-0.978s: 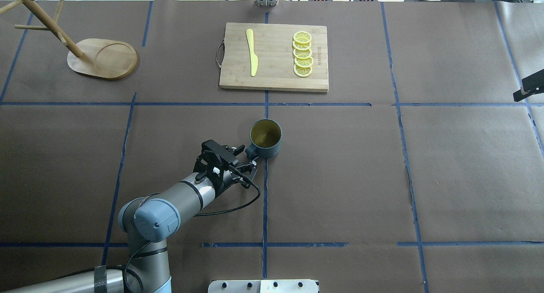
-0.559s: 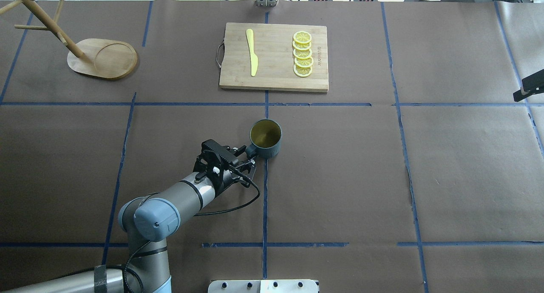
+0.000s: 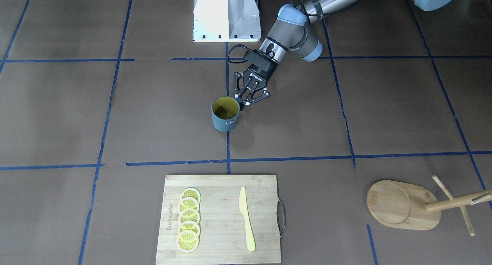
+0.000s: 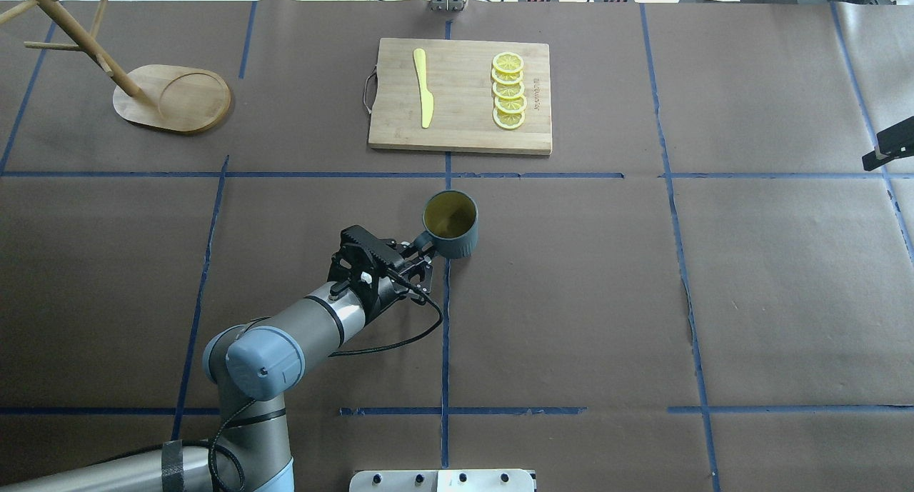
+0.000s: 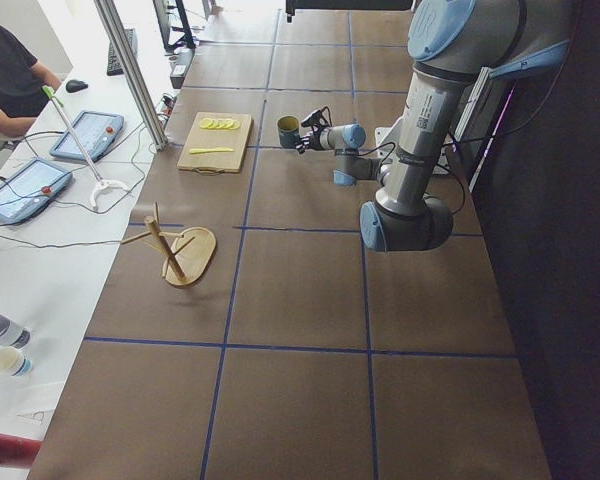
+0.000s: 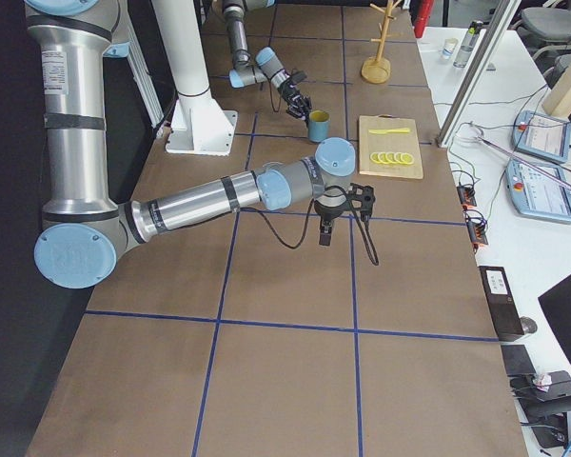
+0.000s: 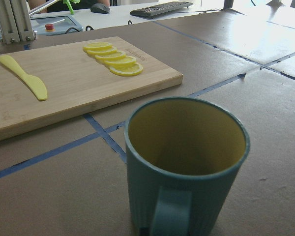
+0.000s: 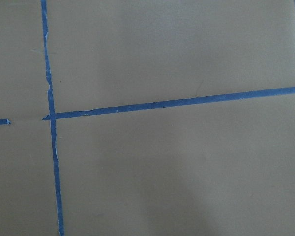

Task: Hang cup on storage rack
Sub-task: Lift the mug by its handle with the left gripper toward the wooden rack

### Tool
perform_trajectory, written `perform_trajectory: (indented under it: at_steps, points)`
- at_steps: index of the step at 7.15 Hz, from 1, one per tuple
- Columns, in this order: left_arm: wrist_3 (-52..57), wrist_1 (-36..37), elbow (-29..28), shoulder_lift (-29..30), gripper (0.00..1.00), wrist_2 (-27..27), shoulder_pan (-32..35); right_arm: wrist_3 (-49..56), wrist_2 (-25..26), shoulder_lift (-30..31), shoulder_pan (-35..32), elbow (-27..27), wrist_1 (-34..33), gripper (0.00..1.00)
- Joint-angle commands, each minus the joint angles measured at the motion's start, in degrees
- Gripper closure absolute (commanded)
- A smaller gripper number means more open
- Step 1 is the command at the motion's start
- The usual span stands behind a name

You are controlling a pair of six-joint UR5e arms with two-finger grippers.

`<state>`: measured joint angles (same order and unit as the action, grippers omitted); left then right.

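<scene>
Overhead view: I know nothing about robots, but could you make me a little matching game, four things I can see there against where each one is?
Things:
1. cup
2. rack
3. knife
4. lemon slices

Places:
A. overlapping in a row on the board
B. standing by itself at the far left
C. handle in the left arm's jaws
D. lying flat on the board, alone, near its handle end

Pairs: 1-C, 2-B, 3-D, 4-A
</scene>
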<state>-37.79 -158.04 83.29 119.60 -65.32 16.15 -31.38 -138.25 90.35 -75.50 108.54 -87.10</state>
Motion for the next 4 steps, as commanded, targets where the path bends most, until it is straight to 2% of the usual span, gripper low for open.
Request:
perform_trajectory:
  at_steps: [1, 2, 3, 4]
  points:
    - [-0.9, 0.1, 2.7, 0.2, 1.0, -0.3, 3.9, 0.0, 0.0, 0.1, 0.0, -0.1, 0.0, 0.0]
    - [-6.0, 0.0, 3.3, -0.2, 1.0, -0.5, 6.0, 0.0, 0.0, 0.2, 0.0, -0.1, 0.0, 0.0]
    - [-17.0, -0.2, 3.4, -0.2, 1.0, -0.4, 7.2, 0.0, 0.0, 0.4, 0.0, 0.0, 0.0, 0.0]
    - [-26.1, -3.6, 3.3, -1.0, 1.0, -3.4, 9.8, 0.0, 0.0, 0.4, 0.0, 0.0, 0.0, 0.0]
